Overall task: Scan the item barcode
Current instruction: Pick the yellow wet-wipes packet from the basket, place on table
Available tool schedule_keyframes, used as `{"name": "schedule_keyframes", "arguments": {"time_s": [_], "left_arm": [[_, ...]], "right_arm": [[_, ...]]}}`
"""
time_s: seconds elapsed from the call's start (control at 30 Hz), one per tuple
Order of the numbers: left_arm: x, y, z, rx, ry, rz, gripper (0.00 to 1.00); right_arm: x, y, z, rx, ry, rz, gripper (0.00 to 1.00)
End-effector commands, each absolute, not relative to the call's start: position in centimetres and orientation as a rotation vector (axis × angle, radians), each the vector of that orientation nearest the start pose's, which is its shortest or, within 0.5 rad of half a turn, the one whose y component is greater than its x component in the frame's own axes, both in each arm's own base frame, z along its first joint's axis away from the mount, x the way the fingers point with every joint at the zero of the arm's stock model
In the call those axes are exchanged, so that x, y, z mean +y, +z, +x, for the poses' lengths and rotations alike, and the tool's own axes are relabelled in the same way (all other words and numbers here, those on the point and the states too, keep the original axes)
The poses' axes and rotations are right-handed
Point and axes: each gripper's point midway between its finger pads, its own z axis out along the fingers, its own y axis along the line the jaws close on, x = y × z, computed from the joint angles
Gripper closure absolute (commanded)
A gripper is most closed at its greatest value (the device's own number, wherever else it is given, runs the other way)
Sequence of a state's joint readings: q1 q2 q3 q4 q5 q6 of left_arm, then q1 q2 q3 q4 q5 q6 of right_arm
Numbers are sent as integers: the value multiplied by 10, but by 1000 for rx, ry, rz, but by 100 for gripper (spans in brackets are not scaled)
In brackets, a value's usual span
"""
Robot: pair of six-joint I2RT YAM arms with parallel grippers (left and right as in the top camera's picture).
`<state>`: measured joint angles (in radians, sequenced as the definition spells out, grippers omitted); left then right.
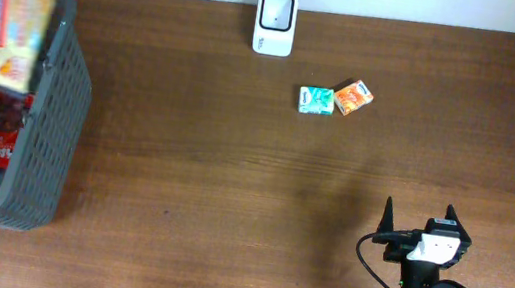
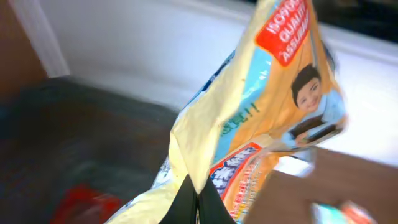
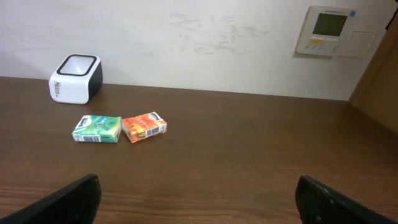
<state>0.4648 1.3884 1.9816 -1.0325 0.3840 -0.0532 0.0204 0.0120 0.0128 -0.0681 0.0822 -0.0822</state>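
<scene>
Hold firm with the left gripper [image 2: 196, 202], clenched on a crimped edge of the snack bag [image 2: 261, 112], lifted above the grey basket [image 1: 52, 135] at the left end of the table [image 1: 232, 181]. Carry clear of the rim toward the white scanner [image 1: 276, 22], well apart, and turn the barcode side, not visible here, to its window. No call for the right gripper [image 1: 419, 219], released and idle

Left gripper [image 2: 196, 200] clamped shut, right gripper [image 1: 419, 215] spread wide.
</scene>
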Motion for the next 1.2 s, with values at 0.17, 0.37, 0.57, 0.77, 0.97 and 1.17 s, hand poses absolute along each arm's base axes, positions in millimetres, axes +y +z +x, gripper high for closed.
{"name": "schedule_keyframes", "arguments": {"time_s": [0.17, 0.37, 0.57, 0.77, 0.97, 1.17], "left_arm": [[-123, 362, 429, 2229, -552, 287, 100], [-233, 167, 499, 2504, -531, 479, 100], [-238, 108, 513, 2569, -370, 479, 50], [-229, 231, 493, 2452, -392, 467, 0], [-168, 354, 404, 2340, -210, 487, 1], [-68, 363, 394, 2420, -123, -111, 1]], "right_arm": [[-9, 157, 246, 1645, -117, -20, 2], [-9, 157, 246, 1645, -117, -20, 2], [-9, 157, 246, 1645, -117, -20, 2], [-9, 157, 246, 1645, -117, -20, 2], [-9, 157, 246, 1645, -117, -20, 2], [-9, 157, 246, 1645, -117, -20, 2]]}}
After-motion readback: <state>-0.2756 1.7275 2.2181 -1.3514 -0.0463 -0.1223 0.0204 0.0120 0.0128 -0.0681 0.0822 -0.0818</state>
